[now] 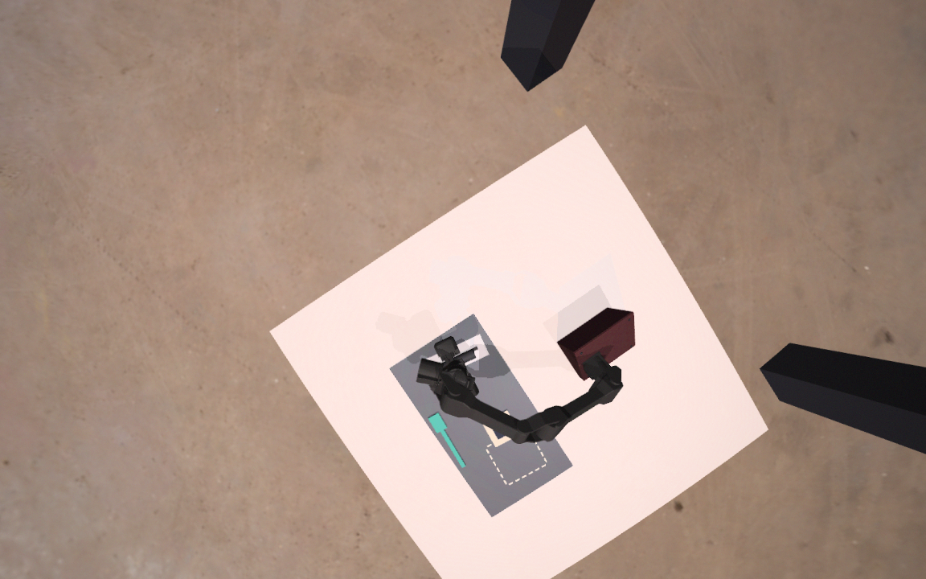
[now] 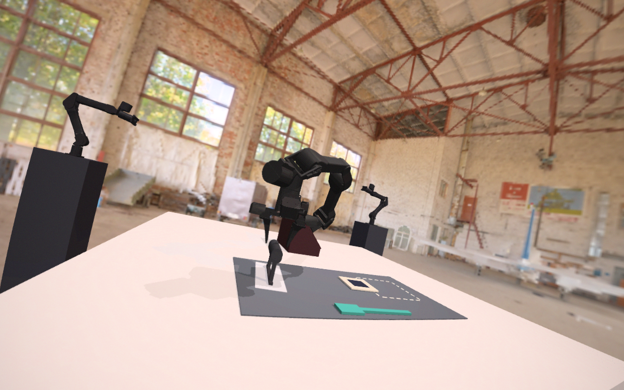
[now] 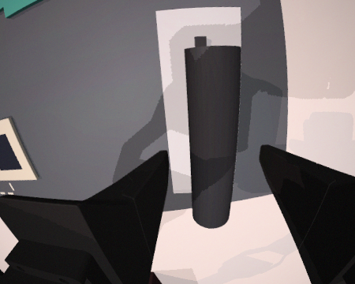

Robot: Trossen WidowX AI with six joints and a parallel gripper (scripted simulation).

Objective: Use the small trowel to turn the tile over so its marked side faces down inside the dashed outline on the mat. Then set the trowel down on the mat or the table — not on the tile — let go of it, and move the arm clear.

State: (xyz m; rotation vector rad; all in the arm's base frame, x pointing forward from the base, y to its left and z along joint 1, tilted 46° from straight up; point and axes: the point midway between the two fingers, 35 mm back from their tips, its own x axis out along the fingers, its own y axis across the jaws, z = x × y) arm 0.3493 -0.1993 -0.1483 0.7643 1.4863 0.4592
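Observation:
The small trowel has a light flat blade (image 1: 481, 346) (image 2: 261, 276) (image 3: 167, 47) flat on the mat and a raised black handle (image 2: 274, 252) (image 3: 213, 118). My gripper (image 3: 214, 155) is open above it; in the wrist view the handle appears between the fingers, untouched as far as I can see. The tile (image 1: 497, 441) (image 2: 358, 283) (image 3: 5, 151), cream with a dark square facing up, lies flat, overlapping an edge of the dashed outline (image 1: 508, 483) (image 2: 420, 299). In the top view my arm hides part of the tile, and my gripper hides most of the trowel.
A green spatula-like tool (image 1: 437, 423) (image 2: 350, 309) (image 3: 24, 5) lies along one edge of the grey mat (image 1: 491, 503) (image 2: 256, 307) (image 3: 87, 71). My arm rises from a dark red block (image 1: 607, 345) (image 2: 304, 243). Two dark pedestals (image 1: 876, 406) (image 2: 52, 218) stand off the table.

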